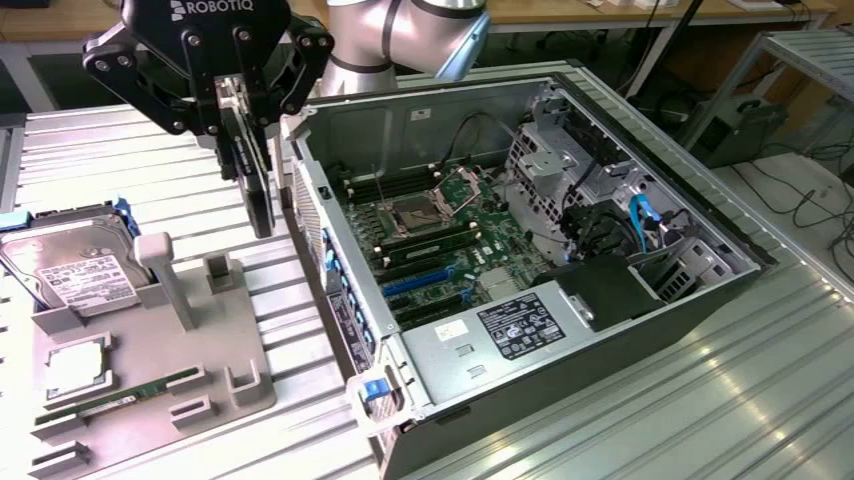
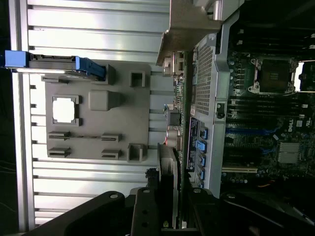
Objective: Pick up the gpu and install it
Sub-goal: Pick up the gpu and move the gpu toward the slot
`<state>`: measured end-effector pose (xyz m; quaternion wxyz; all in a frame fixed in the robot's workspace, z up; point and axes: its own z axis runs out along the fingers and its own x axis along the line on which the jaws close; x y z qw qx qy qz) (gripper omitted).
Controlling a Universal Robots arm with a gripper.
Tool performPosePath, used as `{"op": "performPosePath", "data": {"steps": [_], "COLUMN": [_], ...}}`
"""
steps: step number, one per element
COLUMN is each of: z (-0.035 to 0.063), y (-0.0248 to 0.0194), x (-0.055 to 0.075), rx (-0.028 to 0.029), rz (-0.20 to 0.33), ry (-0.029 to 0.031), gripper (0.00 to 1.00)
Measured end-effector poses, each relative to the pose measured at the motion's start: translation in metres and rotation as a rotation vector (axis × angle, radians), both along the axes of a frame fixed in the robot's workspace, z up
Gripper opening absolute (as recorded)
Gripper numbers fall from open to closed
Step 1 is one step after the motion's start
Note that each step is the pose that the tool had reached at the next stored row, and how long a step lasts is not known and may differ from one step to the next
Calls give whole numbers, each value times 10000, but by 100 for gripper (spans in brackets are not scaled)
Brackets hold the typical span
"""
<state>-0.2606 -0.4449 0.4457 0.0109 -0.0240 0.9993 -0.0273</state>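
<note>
Gripper (image 1: pixel 251 125) clenched on the gpu (image 1: pixel 256 195), fingers (image 1: pixel 224 105) pressing its two flat faces near the upper edge. Card hangs on edge straight below the gripper, clear of everything, dark and thin in the exterior view. In the wrist view the gripper (image 2: pixel 170 216) looks down the length of the gpu (image 2: pixel 173 123); its pale metal bracket (image 2: pixel 189 34) sits at the far end from the fingers. Directly beneath the card is the strip between the grey fixture tray (image 1: pixel 200 340) and the side wall of the open computer case (image 1: pixel 334 260); the card is just beside that wall on its outer side, not over the motherboard (image 1: pixel 441 250). To the gripper's side toward the exterior view's left, lower down, the tray stands on the slatted aluminium table (image 1: pixel 747 400). The tray carries a hard drive (image 1: pixel 67 265) with a white label leaning in its slot, a square processor (image 1: pixel 78 370) in a recess and a green RAM stick (image 1: pixel 127 395) lying along its near edge. To the gripper's other side and below, the case lies open with the bare CPU socket (image 1: pixel 414 210), blue expansion slots (image 1: pixel 420 285), blue cables (image 1: pixel 641 220) and a labelled power supply (image 1: pixel 514 330).
</note>
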Motion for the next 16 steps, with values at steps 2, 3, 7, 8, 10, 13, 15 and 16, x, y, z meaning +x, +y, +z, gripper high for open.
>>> {"op": "performPosePath", "data": {"steps": [2,3,7,8,10,13,15,16], "z": [0,0,-1,-1,-1,-1,-1,-2], "y": [0,0,0,0,0,0,0,0], "x": [13,20,56,63,77,108,125,131], "rx": [1,0,1,0,1,1,0,0], "rz": [0,0,0,0,0,0,0,-1], "ry": [0,0,-1,0,0,0,0,-1], "gripper": [27,27,27,27,27,27,27,27]}}
